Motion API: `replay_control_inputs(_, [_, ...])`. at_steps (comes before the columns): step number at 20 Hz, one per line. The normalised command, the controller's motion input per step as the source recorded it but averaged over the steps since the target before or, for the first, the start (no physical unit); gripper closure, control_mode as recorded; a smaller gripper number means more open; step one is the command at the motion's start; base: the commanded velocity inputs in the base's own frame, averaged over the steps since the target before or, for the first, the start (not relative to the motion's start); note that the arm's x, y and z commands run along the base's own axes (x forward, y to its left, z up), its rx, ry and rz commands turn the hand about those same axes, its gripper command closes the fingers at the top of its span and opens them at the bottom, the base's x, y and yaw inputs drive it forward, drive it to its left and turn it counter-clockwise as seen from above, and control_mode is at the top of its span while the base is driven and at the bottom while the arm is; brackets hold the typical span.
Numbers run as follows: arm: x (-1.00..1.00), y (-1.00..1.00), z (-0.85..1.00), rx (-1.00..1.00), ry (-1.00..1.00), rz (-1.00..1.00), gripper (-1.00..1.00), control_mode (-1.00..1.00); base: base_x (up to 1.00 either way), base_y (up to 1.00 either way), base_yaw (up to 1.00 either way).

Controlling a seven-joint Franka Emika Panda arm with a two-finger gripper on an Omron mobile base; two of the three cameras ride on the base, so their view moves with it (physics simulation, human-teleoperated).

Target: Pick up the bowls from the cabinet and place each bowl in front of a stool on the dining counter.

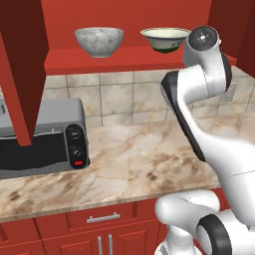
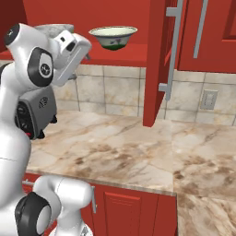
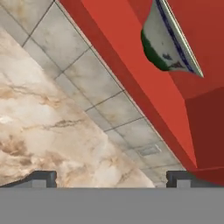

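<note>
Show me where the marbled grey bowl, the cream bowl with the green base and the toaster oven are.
marbled grey bowl (image 1: 99,42), left base view, on its outer wall.
cream bowl with the green base (image 2: 113,37), right base view, on its side under the rim.
toaster oven (image 1: 42,122), left base view, on its grey top.

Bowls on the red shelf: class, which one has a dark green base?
The wider flared cream bowl, on the right of the shelf in the left base view. The other bowl is deeper, rounded and grey-white marbled all over.
</note>
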Motion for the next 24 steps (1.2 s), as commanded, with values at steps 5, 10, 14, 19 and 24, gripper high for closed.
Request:
replay_control_inputs(5, [-0.13, -0.07, 0.07, -0.35, -0.15, 0.41, -1.0, -1.0, 0.0, 0.0, 0.0])
replay_control_inputs(10, [-0.08, -0.02, 0.44, -0.42, -0.02, 0.15, -1.0, -1.0, 0.0, 0.0, 0.0])
replay_control_inputs(14, [0.0, 0.0, 0.6, -0.35, 0.1, -0.04, -1.0, -1.0, 0.0, 0.0, 0.0])
replay_control_inputs(19, [0.19, -0.01, 0.22, -0.05, 0.11, -0.14, -1.0, -1.0, 0.0, 0.0, 0.0])
replay_control_inputs(24, [0.25, -0.2, 0.0, 0.05, 0.03, -0.14, -1.0, -1.0, 0.0, 0.0, 0.0])
